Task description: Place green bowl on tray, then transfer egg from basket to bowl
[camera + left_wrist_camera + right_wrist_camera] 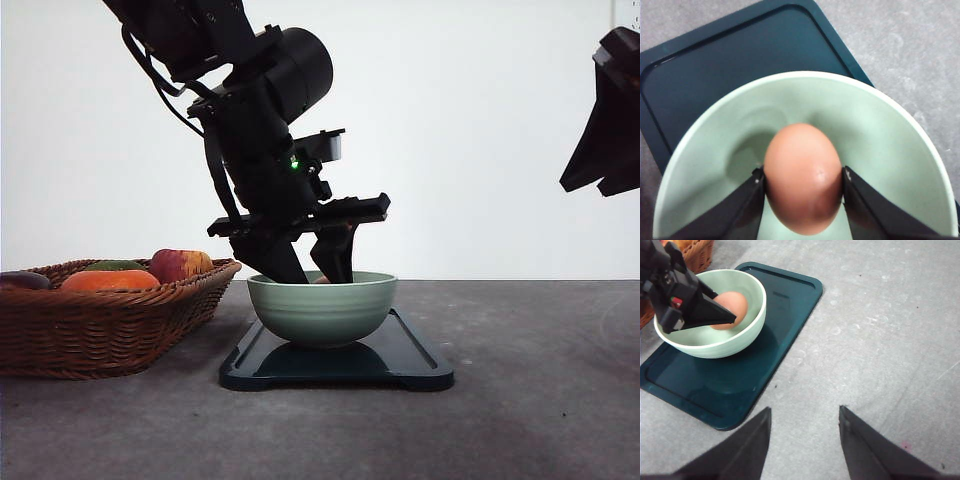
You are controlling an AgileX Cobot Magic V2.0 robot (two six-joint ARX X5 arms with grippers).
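The pale green bowl (322, 310) stands on the dark tray (415, 362) in the middle of the table. My left gripper (312, 272) reaches down into the bowl, its fingers shut on a brown egg (802, 177) held just above the bowl's floor (880, 150). The right wrist view shows the same egg (732, 307) inside the bowl (715, 345) on the tray (785, 315). My right gripper (805, 440) hangs open and empty, high above the table to the right of the tray. The wicker basket (110, 325) sits at the left.
The basket holds an orange fruit (110, 281), a reddish one (180, 264) and a green piece (112, 265). Bare grey table (540, 380) stretches right of the tray and in front of it.
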